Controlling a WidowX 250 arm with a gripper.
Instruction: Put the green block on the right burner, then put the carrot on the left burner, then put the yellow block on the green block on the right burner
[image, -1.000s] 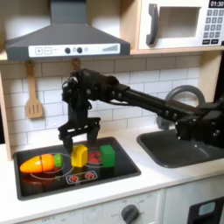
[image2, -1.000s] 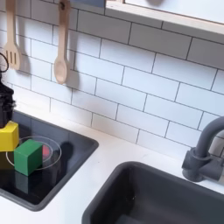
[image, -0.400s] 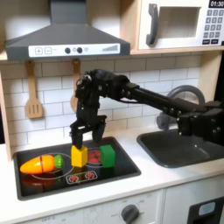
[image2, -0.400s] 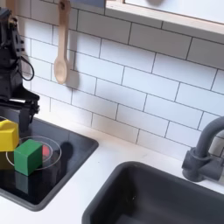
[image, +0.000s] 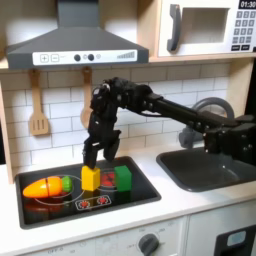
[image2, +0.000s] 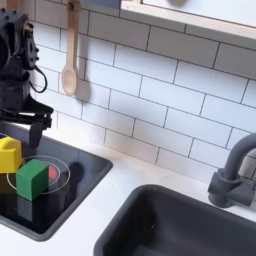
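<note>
The green block (image: 122, 177) stands on the right burner (image2: 57, 176), whose white ring and red centre show around the green block (image2: 32, 178) in the second exterior view. On the first exterior view's left, the carrot (image: 47, 185) lies on the left burner (image: 40, 197), leafy end towards the middle. The yellow block (image: 91, 178) sits on the black hob beside the green block's left side; the second exterior view has the yellow block (image2: 8, 153) at its left edge. My gripper (image: 100, 158) hangs open just above the yellow block, fingers spread, holding nothing. It appears again as the gripper (image2: 25, 125) by the tiled wall.
A dark sink (image: 205, 168) with a grey faucet (image2: 232, 172) lies to the right of the hob (image: 140, 190). Wooden utensils (image2: 69, 62) hang on the tiled wall behind. A range hood (image: 75, 40) and a microwave (image: 205, 28) are overhead.
The open gripper has shifted slightly right, still above the yellow block. The blocks and carrot have not moved.
</note>
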